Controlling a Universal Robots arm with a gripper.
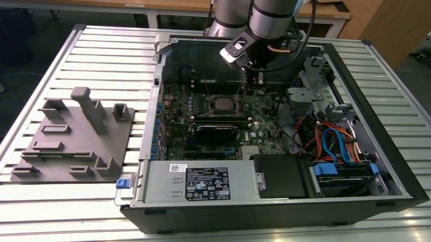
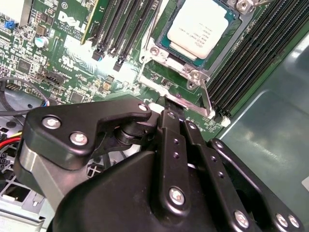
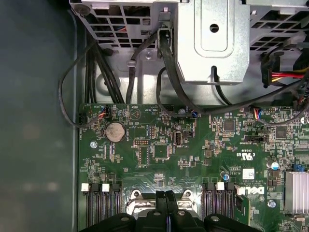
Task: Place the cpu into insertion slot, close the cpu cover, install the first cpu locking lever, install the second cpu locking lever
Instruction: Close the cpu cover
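Note:
The cpu (image 2: pixel 199 26) lies flat in the insertion slot (image 2: pixel 164 36) on the green motherboard, its silvery top showing. The cpu cover (image 2: pixel 192 73) stands open beside it as a silvery frame. A thin metal locking lever (image 2: pixel 206 99) runs along one side of the socket, and another (image 2: pixel 150 29) runs along the opposite side. My gripper (image 2: pixel 175 104) is shut, and its black fingertips (image 3: pixel 162 199) hover at the socket's edge with nothing visible between them. In the exterior view the gripper (image 1: pixel 255 78) hangs inside the case just behind the cpu (image 1: pixel 221 103).
Black memory slots (image 2: pixel 244 58) flank the socket. A metal drive bracket (image 3: pixel 212 38) and black cables (image 3: pixel 169 63) sit beyond the board. A power supply (image 1: pixel 195 181) and blue and orange cables (image 1: pixel 330 141) fill the case front. A grey fixture (image 1: pixel 74 136) stands at the exterior view's left.

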